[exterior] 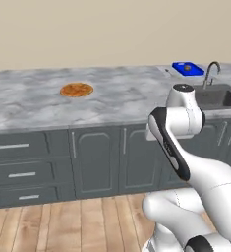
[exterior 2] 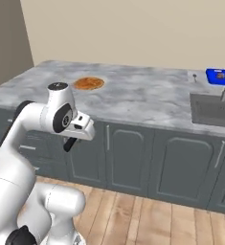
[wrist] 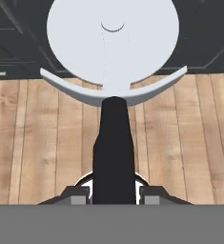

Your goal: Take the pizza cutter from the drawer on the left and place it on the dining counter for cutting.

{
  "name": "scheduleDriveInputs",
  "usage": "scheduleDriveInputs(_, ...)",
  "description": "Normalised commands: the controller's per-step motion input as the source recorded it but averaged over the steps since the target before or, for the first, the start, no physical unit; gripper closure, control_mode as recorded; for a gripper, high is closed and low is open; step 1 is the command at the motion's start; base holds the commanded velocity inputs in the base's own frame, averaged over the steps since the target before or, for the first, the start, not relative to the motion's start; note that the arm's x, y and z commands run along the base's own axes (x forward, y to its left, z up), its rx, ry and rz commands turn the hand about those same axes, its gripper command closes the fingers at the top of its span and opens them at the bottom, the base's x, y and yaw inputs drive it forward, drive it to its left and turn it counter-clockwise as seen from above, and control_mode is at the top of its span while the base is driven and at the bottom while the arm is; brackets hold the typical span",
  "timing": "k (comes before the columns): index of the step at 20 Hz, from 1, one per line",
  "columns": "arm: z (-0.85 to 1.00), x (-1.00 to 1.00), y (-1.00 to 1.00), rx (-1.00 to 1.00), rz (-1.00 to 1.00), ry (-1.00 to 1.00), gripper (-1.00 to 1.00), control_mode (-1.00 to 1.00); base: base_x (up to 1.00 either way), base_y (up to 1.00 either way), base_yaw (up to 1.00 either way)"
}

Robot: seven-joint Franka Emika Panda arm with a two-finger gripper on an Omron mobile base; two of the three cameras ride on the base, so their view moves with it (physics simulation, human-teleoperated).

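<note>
The jaws are clamped on the black handle of the silvery-white wheeled pizza cutter, its long axis running straight out from the gripper. The broad white marble surface lies above and ahead, so the cutter must rise.

The cutter has a pale white wheel and a black handle. The counter is white with grey swirls. The pizza is orange. The floor is light brown wood.
</note>
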Motion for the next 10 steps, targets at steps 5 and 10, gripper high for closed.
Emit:
scheduleDriveInputs(5, 0.00, 0.00, 0.00, 0.00, 0.00, 0.00, 1.00, 1.00, 0.63, 0.84, 0.00)
scheduleDriveInputs(10, 0.00, 0.00, 0.00, 0.00, 0.00, 0.00, 1.00, 1.00, 0.56, 0.04, -0.07)
